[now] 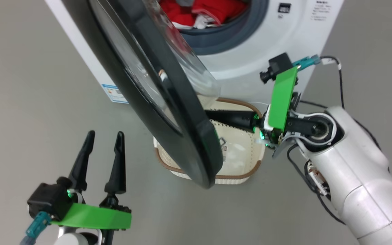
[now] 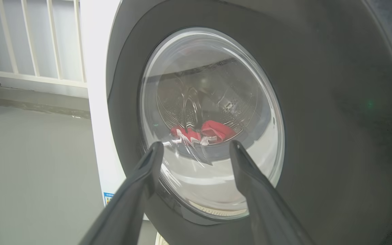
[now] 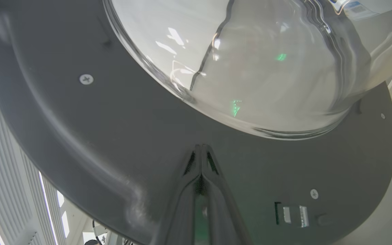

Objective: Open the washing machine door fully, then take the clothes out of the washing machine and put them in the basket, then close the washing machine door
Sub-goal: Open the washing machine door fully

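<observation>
Right end effector [image 3: 201,148] pressed closed, empty, tips at door [image 3: 80,119] rim, left end effector [image 1: 105,134] spread, empty

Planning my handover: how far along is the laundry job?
Done: the washing machine door is partly open. In hand: the right jaws, shut, look pressed against its inner face, likely to push it wider. Left: the clothes lie inside the washing machine, the basket holds no clothes, and closing comes last.
</observation>
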`<state>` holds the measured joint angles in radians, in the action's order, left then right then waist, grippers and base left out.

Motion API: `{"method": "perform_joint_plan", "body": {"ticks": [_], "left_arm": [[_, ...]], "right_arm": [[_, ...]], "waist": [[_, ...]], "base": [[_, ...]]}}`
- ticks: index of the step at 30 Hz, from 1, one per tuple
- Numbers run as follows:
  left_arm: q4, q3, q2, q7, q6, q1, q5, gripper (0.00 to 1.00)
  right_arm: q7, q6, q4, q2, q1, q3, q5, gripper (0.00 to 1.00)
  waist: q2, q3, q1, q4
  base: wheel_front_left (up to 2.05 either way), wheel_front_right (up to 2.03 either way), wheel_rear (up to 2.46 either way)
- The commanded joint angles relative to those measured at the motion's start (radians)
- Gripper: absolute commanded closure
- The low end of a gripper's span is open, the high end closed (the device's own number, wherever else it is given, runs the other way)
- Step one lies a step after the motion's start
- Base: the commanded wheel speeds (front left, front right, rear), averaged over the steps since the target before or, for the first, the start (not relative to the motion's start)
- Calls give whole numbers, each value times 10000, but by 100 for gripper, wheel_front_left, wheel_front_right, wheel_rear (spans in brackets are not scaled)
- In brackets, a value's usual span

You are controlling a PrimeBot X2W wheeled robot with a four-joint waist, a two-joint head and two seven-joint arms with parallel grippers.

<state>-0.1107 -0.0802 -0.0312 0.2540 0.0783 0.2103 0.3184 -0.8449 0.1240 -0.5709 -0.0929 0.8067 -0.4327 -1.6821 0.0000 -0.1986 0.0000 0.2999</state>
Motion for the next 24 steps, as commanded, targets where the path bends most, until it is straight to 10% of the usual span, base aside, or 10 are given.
{"method": "perform_joint_plan", "body": {"ticks": [1,24], "left_arm": [[169,284,-190,78,-94,-77,83,0],[-260,1,-190,78,-20,-515,156,0]], "right_arm": [[-15,67,314,349,-163,-169,-87,100],[848,67,355,424,-963,-1160,-118,100]], "waist": [[0,355,0,390],[0,1155,0,2292]], "base": [[0,0,0],[0,0,0]]}}
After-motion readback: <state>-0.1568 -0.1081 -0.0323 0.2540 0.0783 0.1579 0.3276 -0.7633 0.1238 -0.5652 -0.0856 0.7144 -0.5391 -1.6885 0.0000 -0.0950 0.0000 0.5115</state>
